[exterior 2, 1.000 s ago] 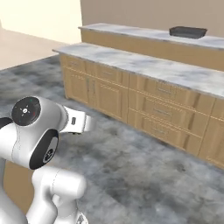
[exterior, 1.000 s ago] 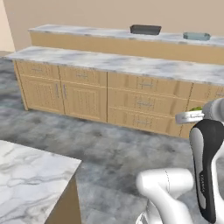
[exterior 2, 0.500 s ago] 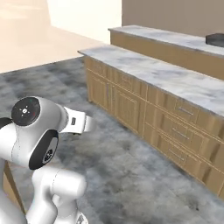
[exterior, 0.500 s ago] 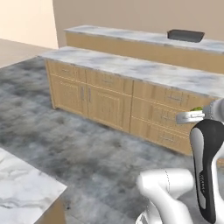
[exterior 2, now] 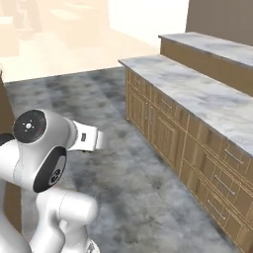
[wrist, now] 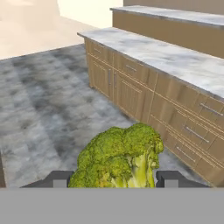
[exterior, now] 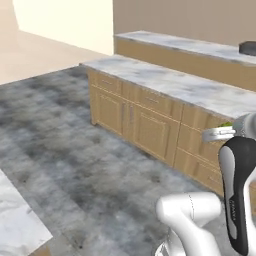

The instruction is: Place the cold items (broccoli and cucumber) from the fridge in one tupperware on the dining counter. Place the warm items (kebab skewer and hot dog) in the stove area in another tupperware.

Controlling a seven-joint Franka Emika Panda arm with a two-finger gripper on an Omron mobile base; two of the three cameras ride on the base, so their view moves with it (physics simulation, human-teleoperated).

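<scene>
Right now the gripper point(wrist: 114, 178) is clamped on the broccoli point(wrist: 119, 157), the green head sitting between the two dark fingertips point(wrist: 58, 178) and carried up in the air above the grey floor point(wrist: 43, 105). Ahead stands a long marble-topped counter point(wrist: 175, 61) with wooden drawers, and a higher ledge point(exterior: 190, 46) runs behind it with a dark tupperware point(exterior: 248, 48) on top.

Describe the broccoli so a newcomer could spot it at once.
Start in the hand view at the long wooden cabinets under the marble counter. In front of them, low in the picture, the broccoli sits between the dark fingertips of the gripper. It is the one bumpy green thing among grey and tan.
</scene>
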